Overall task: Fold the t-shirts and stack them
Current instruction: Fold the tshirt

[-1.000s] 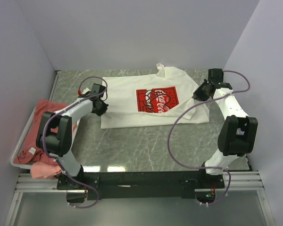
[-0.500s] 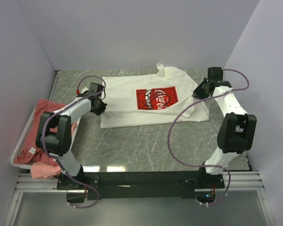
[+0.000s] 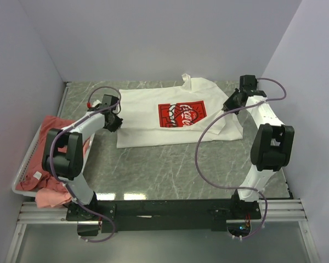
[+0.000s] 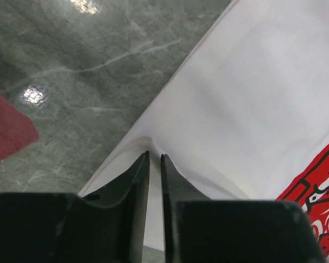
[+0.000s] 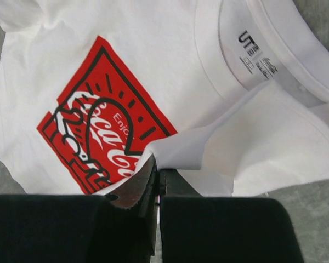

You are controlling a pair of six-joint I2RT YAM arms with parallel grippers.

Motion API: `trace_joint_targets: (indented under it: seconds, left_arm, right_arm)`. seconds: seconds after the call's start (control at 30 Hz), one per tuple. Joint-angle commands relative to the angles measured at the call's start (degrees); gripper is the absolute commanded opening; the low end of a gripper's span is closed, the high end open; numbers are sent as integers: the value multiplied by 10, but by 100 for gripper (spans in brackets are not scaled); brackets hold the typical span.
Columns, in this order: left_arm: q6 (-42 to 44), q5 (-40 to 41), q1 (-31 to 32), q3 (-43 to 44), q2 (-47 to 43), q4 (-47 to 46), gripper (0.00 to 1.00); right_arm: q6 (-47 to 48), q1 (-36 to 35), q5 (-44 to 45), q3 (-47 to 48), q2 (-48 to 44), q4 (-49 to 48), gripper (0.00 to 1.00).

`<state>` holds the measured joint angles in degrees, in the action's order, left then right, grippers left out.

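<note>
Top external view shows us the white t-shirt (image 3: 145, 118) lying spread on the table (image 3: 170, 164), chest side up, with the red print (image 3: 181, 115) in its middle, between the two arms. The right gripper (image 5: 156, 160) is closed on a raised flap of this t-shirt, beside the collar. The left gripper (image 4: 155, 156) stands at the opposite edge with only a narrow slit between its jaws. The cloth edge rises to its tips, but we cannot tell whether it is pinched or free. We judge that the folding of this shirt is only beginning: we see no finished fold and no stack. The red t-shirts (image 3: 55, 127) lie crumpled in the basket (image 3: 22, 170) at the left.
</note>
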<state>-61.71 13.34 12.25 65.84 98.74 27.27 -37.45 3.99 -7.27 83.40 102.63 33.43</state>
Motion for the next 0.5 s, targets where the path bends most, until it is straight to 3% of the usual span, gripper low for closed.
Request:
trace_joint_targets:
  seconds: [0.0, 0.07, 0.1, 0.13, 0.17, 0.23, 0.27, 0.4, 0.47]
  left_arm:
    - [14, 0, -18, 10, -15, -15, 21]
    - [26, -3, -28, 9, -27, -20, 35]
    - [32, -5, -31, 3, -32, -24, 54]
    - [36, -9, -35, 0, -45, -27, 61]
    - [40, -15, -35, -7, -54, -36, 70]
    - [44, -32, -35, -30, -78, -51, 73]
    - [45, -38, -34, -47, -86, -55, 71]
    - [28, -59, -21, -103, -123, -69, 66]
    - [20, -53, -2, -121, -139, -70, 63]
  right_arm:
    - [17, -3, -12, 55, 27, -14, 3]
    - [23, -3, -14, 87, 50, -6, 14]
    - [26, -3, -13, 97, 56, 0, 21]
    - [31, -3, -15, 106, 62, 1, 38]
    - [32, -3, -13, 109, 62, 2, 47]
    - [34, -6, -4, 105, 56, 1, 68]
    - [35, -7, 8, 99, 44, -3, 71]
    - [36, -26, 40, 53, 8, -6, 70]
    - [31, -37, 50, -13, -23, -32, 68]
